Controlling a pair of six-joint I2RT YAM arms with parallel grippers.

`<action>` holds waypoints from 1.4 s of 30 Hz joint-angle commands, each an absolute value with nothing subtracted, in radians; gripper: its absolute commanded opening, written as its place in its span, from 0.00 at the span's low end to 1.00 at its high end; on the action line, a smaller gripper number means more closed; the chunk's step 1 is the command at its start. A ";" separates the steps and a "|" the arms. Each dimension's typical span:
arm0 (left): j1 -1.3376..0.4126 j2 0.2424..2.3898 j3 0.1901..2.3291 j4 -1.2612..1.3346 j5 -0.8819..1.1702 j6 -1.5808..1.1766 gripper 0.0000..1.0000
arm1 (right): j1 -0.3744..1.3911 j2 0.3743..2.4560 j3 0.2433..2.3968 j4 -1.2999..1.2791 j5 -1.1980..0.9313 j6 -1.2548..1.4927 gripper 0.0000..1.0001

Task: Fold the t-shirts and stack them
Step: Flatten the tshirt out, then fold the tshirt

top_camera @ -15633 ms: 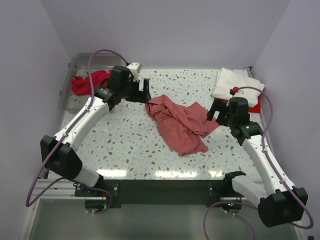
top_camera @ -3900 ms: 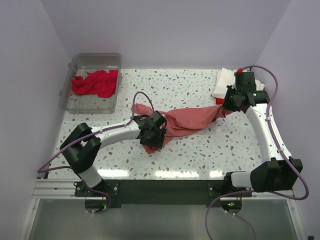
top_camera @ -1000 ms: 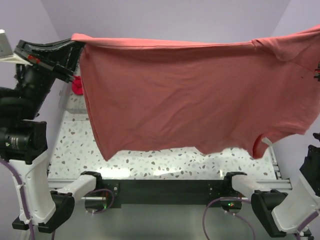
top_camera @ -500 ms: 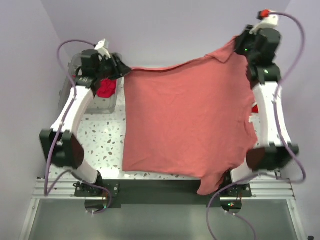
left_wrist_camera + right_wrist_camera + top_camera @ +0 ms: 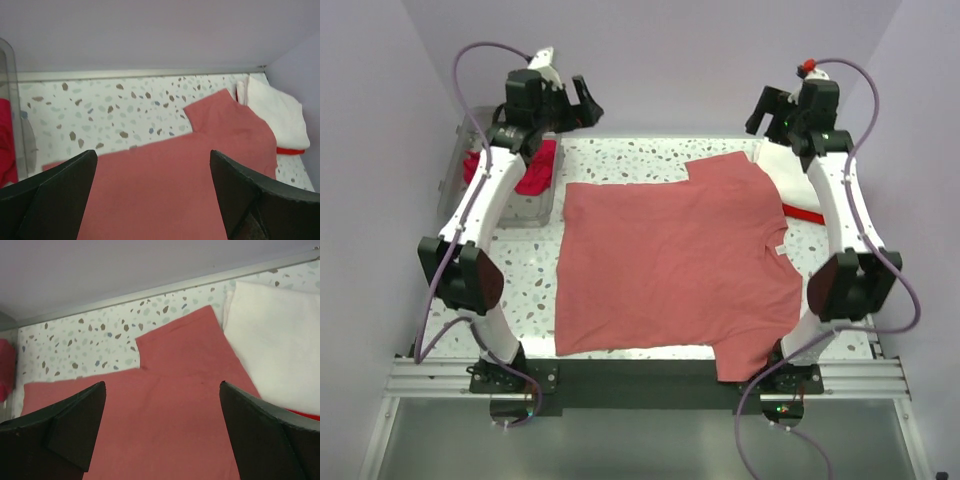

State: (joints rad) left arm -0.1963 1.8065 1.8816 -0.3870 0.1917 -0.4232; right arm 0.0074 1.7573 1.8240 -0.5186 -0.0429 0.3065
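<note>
Top external: coral-red t-shirt flat on counter, one sleeve hanging off near edge. White t-shirt touching its right side. Left gripper and right gripper both spread apart, empty, above shirt's far edge. Fold probably next: pinch coral layer only, pull overhanging sleeve in first, keep edges aligned.

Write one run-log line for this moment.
coral-red t-shirt: spread flat on table | left hand: open, empty | right hand: open, empty
</note>
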 commanded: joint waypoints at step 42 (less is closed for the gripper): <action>-0.382 1.999 1.393 -0.414 0.049 -0.549 1.00 | 0.149 1.888 1.262 -0.491 -0.043 0.354 0.96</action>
